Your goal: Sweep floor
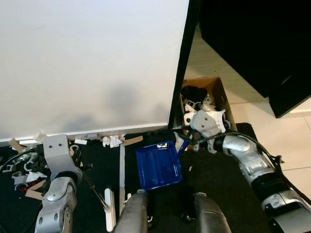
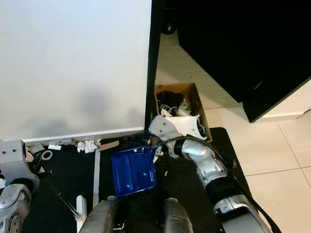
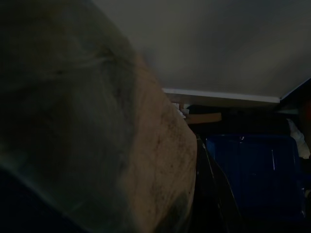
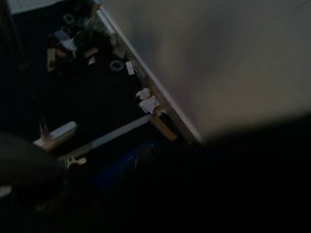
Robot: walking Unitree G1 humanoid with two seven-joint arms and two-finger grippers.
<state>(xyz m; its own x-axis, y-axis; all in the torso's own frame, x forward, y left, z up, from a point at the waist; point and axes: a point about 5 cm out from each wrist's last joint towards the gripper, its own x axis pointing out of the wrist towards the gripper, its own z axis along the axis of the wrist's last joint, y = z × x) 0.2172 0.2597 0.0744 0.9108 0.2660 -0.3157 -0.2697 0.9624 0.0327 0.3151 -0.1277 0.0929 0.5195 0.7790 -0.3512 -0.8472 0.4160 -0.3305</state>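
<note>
A blue dustpan (image 1: 158, 165) rests on the black mat (image 1: 218, 170), beside the dark edge of the white wall. My right gripper (image 1: 183, 141) is shut on its handle, under the white wrist housing (image 1: 208, 123). My left arm (image 1: 56, 156) is low on the left, next to a thin black stick (image 1: 95, 188) that runs down to a white brush head (image 1: 110, 209) above the mat. White paper scraps (image 1: 112, 141) and a cardboard strip (image 1: 133, 141) lie along the baseboard. More litter (image 1: 24, 172) is piled at the far left.
An open cardboard box (image 1: 221, 94) holding black and white rubbish stands against the wall edge, just beyond my right wrist. A black cabinet (image 1: 257, 43) fills the upper right over pale tiles (image 1: 286, 145). My knees (image 1: 137, 213) show at the bottom.
</note>
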